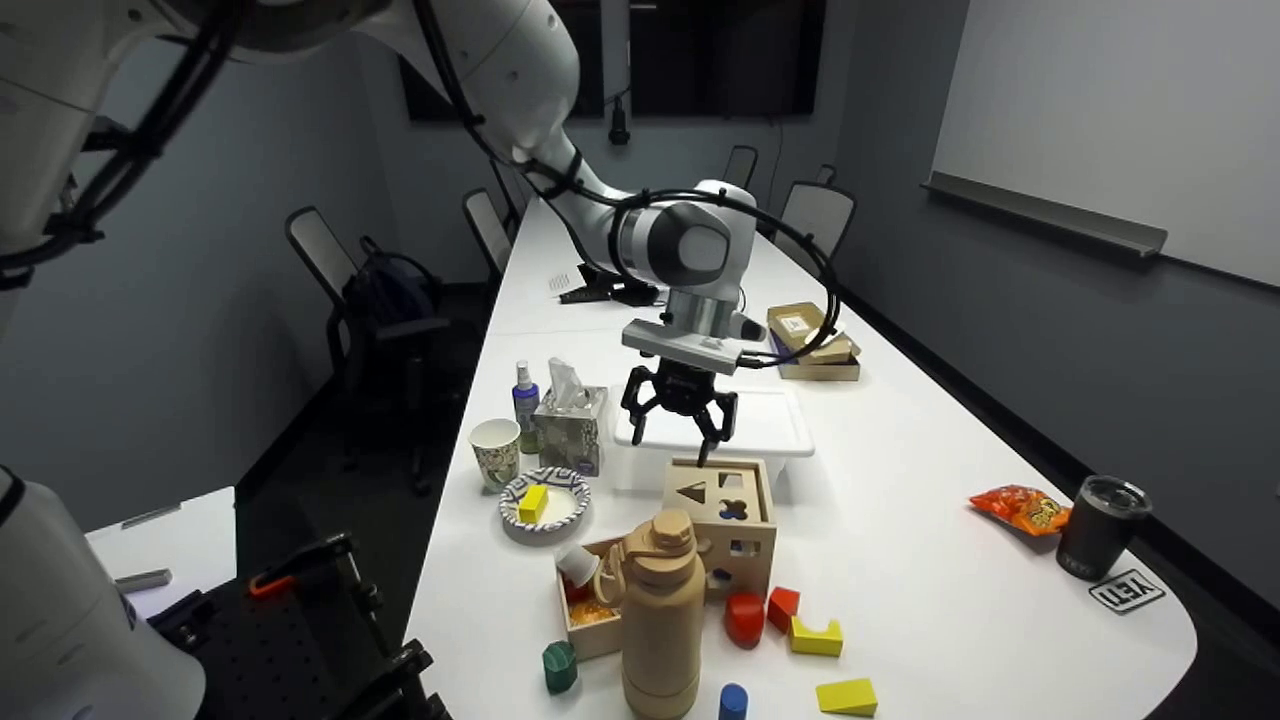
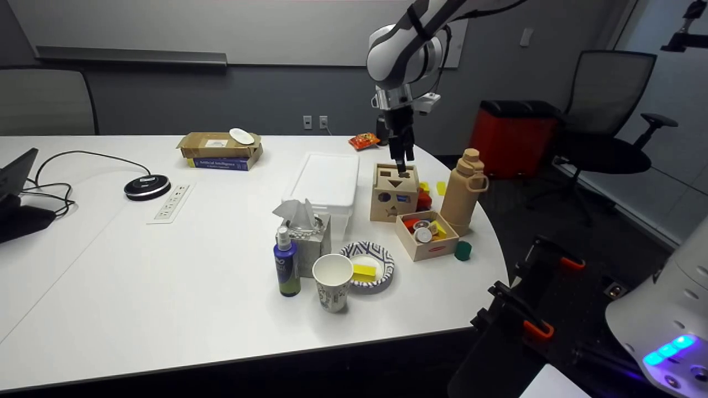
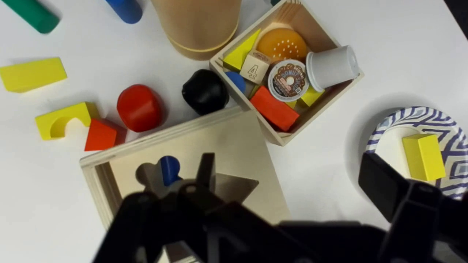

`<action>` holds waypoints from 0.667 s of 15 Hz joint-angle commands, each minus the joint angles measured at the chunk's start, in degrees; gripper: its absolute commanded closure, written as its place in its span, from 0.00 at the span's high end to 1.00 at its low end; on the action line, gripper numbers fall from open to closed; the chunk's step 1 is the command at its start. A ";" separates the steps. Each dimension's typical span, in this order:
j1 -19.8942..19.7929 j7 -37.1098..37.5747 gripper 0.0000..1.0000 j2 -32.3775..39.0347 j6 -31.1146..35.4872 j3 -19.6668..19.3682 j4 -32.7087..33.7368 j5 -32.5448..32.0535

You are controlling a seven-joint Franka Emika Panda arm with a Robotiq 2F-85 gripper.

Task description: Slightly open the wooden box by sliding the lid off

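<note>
- I have my claw [image 1: 670, 450] partly over the wooden box [image 2: 394, 193], and its two fingers [image 3: 384, 190] are spread widely apart.
- In the wrist view, one of them is above the lid [image 3: 232, 153], close to its triangular hole; whether it touches the wood, I cannot tell. The second one is outside the wooden box, toward the plate [image 2: 387, 264].
- The wooden box stands upright on the surface [image 2: 193, 287], with the lid in its top. Along one edge of the lid I notice a narrow darker strip, which looks to me like a gap. Through another hole, something blue [image 3: 170, 170] shows.
- Just beside the wooden box, at its corner, is the open tray [image 2: 423, 254], filled with small pieces [image 3: 276, 107]; I cannot say if they touch.
- The tan bottle [image 1: 663, 630] stands near the wooden box, with a black piece [image 3: 205, 91] between them. A red round piece [image 3: 139, 107] lies just beside the wooden box.
- The white container [image 1: 765, 420] is on the side of the wooden box away from the bottle.
- The plate, carrying a yellow block [image 3: 424, 157], is near the wooden box; the paper cup [image 2: 333, 284] is farther from it.
- The snack bag [image 1: 1020, 508] and the tumbler [image 1: 1100, 530] are well apart from the wooden box.
</note>
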 commanded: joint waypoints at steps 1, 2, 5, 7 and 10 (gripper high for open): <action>-0.79 -1.31 1.00 4.14 -0.25 1.36 5.17 -1.26; -0.75 -1.25 1.00 4.98 -0.23 1.57 5.99 -1.40; -0.53 -1.25 1.00 6.96 -0.30 2.31 6.86 -1.46; -0.37 -1.24 1.00 7.91 -0.26 2.80 6.65 -1.53; -0.32 -1.15 1.00 8.79 -0.26 3.37 5.87 -1.54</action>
